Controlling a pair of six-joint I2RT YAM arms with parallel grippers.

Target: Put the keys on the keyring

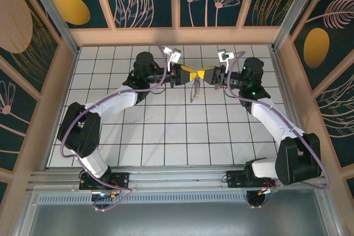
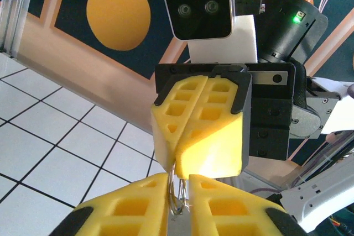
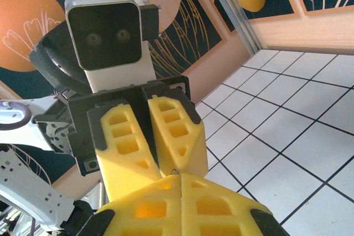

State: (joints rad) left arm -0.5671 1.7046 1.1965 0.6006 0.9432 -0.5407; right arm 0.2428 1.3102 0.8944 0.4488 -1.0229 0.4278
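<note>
Keyring (image 1: 193, 89) hangs at the upper centre of the top view, straight below the spot where your two grippers meet tip to tip. Its long axis runs down the frame from that meeting point, leaning slightly to the left. Neither arm is nearer; both are at the top end of the loop.

Your left gripper (image 1: 188, 74) comes in from the left with its yellow fingers (image 2: 127, 208) closing around a thin metal ring, which shows in the narrow gap at the bottom centre of its wrist view. Your right gripper (image 1: 206, 74) comes in from the right with its fingers pressed together. A small metal bit (image 3: 174, 172) sits where the tips meet, but you cannot tell whether it is pinched there.

Count one keyring and two grippers. The key with its blue head cannot be picked out, and the small pieces on the loop are too fine to count.

I judge the coming move depends on lining the tips up along that left-right line.
</note>
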